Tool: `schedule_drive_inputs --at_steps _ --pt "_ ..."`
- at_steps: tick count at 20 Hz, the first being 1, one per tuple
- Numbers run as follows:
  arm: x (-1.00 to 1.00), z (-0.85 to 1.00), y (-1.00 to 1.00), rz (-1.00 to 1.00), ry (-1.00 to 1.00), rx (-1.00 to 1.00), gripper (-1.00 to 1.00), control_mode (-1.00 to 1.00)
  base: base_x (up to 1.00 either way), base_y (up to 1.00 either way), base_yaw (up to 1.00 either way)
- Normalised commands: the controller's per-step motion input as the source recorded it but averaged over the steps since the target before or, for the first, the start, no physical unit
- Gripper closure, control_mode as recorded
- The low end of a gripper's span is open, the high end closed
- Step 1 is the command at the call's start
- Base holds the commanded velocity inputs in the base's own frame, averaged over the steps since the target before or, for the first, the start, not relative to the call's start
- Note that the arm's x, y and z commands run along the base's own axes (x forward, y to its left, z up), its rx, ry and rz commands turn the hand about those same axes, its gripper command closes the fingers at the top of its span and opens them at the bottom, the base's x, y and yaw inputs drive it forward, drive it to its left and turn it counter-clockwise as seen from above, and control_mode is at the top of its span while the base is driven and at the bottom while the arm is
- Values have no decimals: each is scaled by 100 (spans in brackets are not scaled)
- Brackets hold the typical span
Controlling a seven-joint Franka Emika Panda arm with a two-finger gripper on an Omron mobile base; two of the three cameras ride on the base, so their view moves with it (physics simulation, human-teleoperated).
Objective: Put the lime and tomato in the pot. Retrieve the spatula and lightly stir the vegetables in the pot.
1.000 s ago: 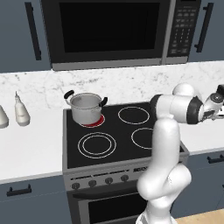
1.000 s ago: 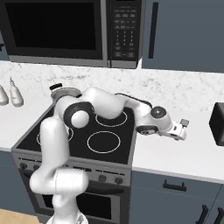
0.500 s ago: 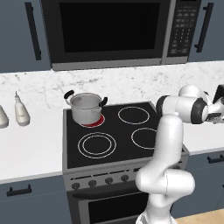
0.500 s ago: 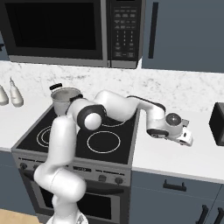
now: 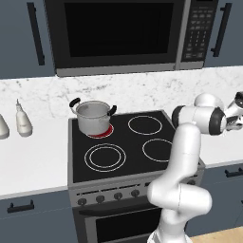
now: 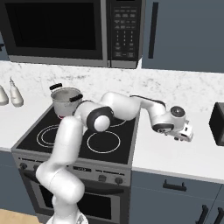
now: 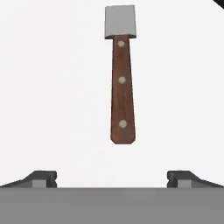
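A spatula (image 7: 121, 87) with a pale grey head and a reddish-brown riveted handle lies flat on the white counter. In the hand view its handle end points toward my gripper (image 7: 112, 178). The gripper is open with nothing between its fingers, and the spatula lies ahead of the fingertips, apart from them. From the right base view the gripper (image 6: 187, 134) hovers low over the counter to the right of the stove. The steel pot (image 5: 93, 117) (image 6: 66, 101) stands on the stove's back left burner, far from the gripper. The lime and the tomato are hidden.
The black stove (image 5: 128, 147) lies between the pot and my hand. Two white bottles (image 5: 22, 121) stand on the left counter. A microwave (image 5: 123, 33) hangs above the stove. A dark appliance (image 6: 217, 124) stands at the counter's far right, close to the gripper.
The arm has swung farther right and lower over the right counter. The gripper has stayed open. The pot has not moved.
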Motion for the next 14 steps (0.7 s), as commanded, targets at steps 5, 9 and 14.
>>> schedule_drive_inputs --at_steps 5,9,14 --pt "36 -16 -6 0 3 0 -100 -100 0 0 0" --pt "12 -37 -8 0 1 0 -100 -100 0 0 0" --pt "8 -24 -21 0 0 0 -100 -100 0 0 0"
